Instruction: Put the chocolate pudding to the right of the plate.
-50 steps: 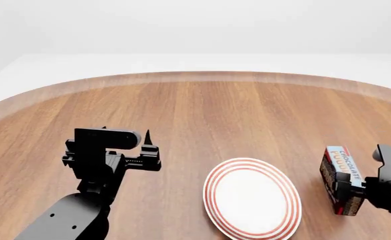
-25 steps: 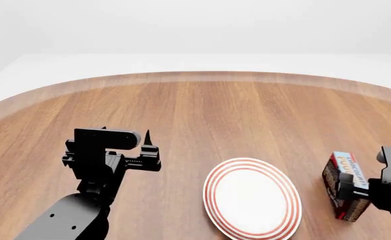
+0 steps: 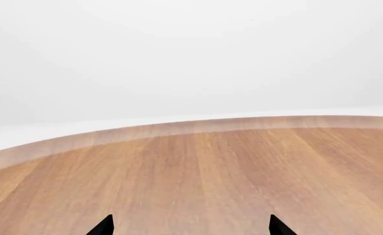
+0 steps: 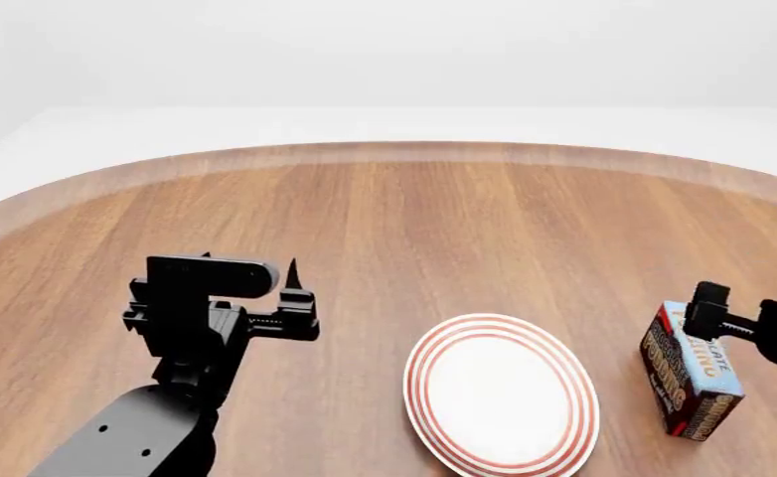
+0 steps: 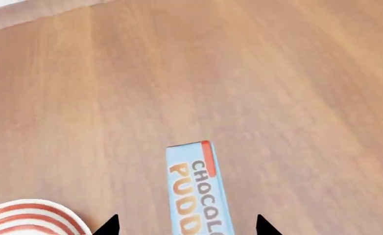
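Note:
The chocolate pudding [image 4: 687,373], a dark brown carton with a light blue top, stands on the wooden table just right of the plate [image 4: 500,403], a white plate with red rings. My right gripper [image 4: 740,323] hovers just above the carton, open. In the right wrist view its black fingertips [image 5: 109,226] stand wide apart on either side of the carton's blue top [image 5: 198,191] without touching it, and the plate's rim [image 5: 31,215] shows at the edge. My left gripper [image 4: 293,290] is raised over the table's left part, open and empty [image 3: 190,226].
The round wooden table [image 4: 402,219] has a raised rim [image 4: 388,151] along its far edge. White floor lies beyond it. Bare wood stretches ahead of the left gripper [image 3: 211,171].
The right gripper lowered the pudding onto the table right of the plate, opened, and rose away from it. The left arm has not moved.

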You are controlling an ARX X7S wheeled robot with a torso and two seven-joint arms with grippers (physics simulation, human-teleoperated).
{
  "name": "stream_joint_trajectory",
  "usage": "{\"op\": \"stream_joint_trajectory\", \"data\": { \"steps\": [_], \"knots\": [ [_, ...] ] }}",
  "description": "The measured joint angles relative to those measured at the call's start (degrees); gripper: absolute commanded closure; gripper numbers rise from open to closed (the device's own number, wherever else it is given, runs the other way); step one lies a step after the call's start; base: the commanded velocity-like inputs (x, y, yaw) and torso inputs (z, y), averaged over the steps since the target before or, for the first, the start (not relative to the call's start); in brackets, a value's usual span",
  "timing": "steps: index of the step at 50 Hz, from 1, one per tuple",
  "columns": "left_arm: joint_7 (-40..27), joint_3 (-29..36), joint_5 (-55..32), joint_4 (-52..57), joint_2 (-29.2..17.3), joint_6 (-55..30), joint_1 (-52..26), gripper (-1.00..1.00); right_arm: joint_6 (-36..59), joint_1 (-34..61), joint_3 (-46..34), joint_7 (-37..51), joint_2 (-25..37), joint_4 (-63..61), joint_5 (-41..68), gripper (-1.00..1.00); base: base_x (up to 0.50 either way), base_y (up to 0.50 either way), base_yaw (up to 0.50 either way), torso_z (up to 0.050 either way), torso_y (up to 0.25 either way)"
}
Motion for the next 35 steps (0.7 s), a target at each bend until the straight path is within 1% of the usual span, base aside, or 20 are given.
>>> {"op": "stream_joint_trajectory", "data": {
  "steps": [8, 17, 22, 35],
  "knots": [
    [-0.10, 0.10, -0.17, 0.00, -0.08, -0.04, -0.13, -1.00, -1.46, -1.70, 4.83, 1.56, 1.62, -6.32, 3.65, -1.00, 0.00, 0.00, 0.00, 0.000, 0.000],
    [-0.23, 0.18, -0.37, 0.02, -0.17, -0.06, -0.29, -1.00, -2.43, -3.08, 7.63, 2.07, 2.53, -10.09, 5.88, -1.00, 0.00, 0.00, 0.00, 0.000, 0.000],
    [-0.28, 0.11, -0.49, -0.06, -0.23, 0.08, -0.27, -1.00, -2.91, -5.72, 9.74, 3.23, 3.37, -14.60, 7.56, -1.00, 0.00, 0.00, 0.00, 0.000, 0.000],
    [-0.55, 0.12, -0.75, 0.09, -0.37, 0.17, -0.39, -1.00, -3.92, -19.14, 18.93, 11.45, 7.47, -38.52, 13.45, -1.00, 0.00, 0.00, 0.00, 0.000, 0.000]
  ]
}}
